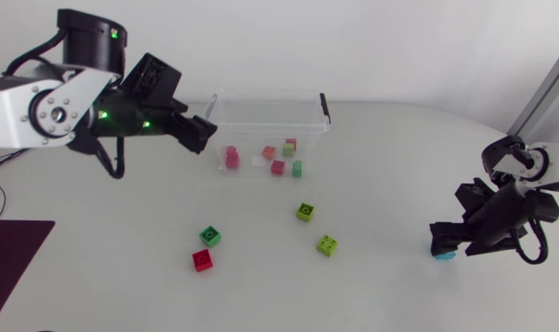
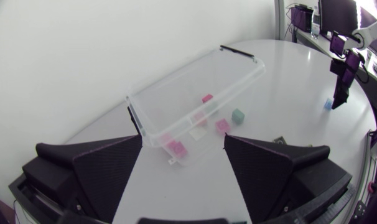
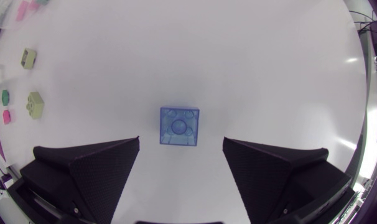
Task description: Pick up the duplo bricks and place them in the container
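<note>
Seen studs-down on the bare bench [image 3: 269,74]: blue duplo brick [image 3: 180,126], well apart from the container [image 1: 266,115]. Flanked, untouched, by the right gripper [image 3: 181,142], released and spread wide. Left gripper [image 2: 182,137] likewise released, near the container's end. Probably light, rigid, slick plastic; best pinched squarely across two flat opposite sides.

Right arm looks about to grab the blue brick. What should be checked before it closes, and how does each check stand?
1. Right tool open: ok.
2. Blue brick centred in its gap: ok.
3. Tool low enough to grip: cannot tell.
4. Table right around the brick bare: ok.
5. Container uncovered: ok.
6. Left tool outside the container: ok.
</note>
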You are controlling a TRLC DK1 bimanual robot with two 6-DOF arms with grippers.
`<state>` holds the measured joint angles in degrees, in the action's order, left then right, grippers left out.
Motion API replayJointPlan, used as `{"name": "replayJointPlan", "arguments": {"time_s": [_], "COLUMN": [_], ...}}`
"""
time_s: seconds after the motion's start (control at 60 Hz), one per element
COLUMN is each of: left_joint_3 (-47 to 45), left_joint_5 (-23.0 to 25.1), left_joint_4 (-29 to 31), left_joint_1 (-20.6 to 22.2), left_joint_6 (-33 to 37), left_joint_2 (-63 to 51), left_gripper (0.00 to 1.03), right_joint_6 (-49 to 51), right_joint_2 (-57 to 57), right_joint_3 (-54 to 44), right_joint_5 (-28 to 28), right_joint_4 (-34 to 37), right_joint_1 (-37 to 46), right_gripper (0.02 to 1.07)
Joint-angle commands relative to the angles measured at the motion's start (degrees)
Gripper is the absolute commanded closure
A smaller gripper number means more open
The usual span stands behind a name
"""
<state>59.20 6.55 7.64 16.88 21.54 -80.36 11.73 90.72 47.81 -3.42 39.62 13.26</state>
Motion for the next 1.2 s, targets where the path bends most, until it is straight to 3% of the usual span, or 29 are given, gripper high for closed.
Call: {"name": "replayJointPlan", "arguments": {"time_s": [0.0, 0.117, 0.267, 0.367, 0.45, 0.75, 0.883, 1.183], "left_joint_3": [-6.6, -12.5, -19.5, -21.9, -24.5, -27.2, -26.9, -21.3], "left_joint_5": [0.0, 0.4, 2.0, 3.3, 3.6, 3.6, 4.4, 6.5], "left_joint_4": [0.7, 3.3, 7.3, 10.9, 12.8, 18.2, 16.5, 11.8], "left_joint_1": [-0.4, -0.1, 0.6, 0.8, 2.3, 5.1, 4.5, 3.7], "left_joint_6": [3.4, 6.2, 10.5, 12.5, 14.1, 19.6, 25.6, 26.5], "left_joint_2": [5.0, 8.7, 12.0, 12.6, 13.2, 12.2, 5.4, -7.7], "left_gripper": [0.11, 0.11, 0.12, 0.12, 0.12, 0.12, 0.12, 0.12], "right_joint_6": [-1.8, -2.6, -3.0, -3.1, -2.7, -2.1, -3.2, -6.0], "right_joint_2": [3.1, 5.7, 7.5, 8.0, 7.9, -1.1, -7.8, -12.1], "right_joint_3": [1.8, 2.8, 3.5, 3.5, 3.0, 3.6, 5.9, 14.7], "right_joint_5": [-0.5, -0.4, -0.1, 0.0, 0.0, 0.0, -0.3, -0.2], "right_joint_4": [-1.1, -2.4, -4.1, -4.8, -5.6, -0.5, 4.0, 7.2], "right_joint_1": [0.4, 0.1, -0.5, -1.0, -1.5, -6.0, -12.6, -23.0], "right_gripper": [0.14, 0.16, 0.32, 0.50, 0.76, 0.78, 0.78, 0.78]}}
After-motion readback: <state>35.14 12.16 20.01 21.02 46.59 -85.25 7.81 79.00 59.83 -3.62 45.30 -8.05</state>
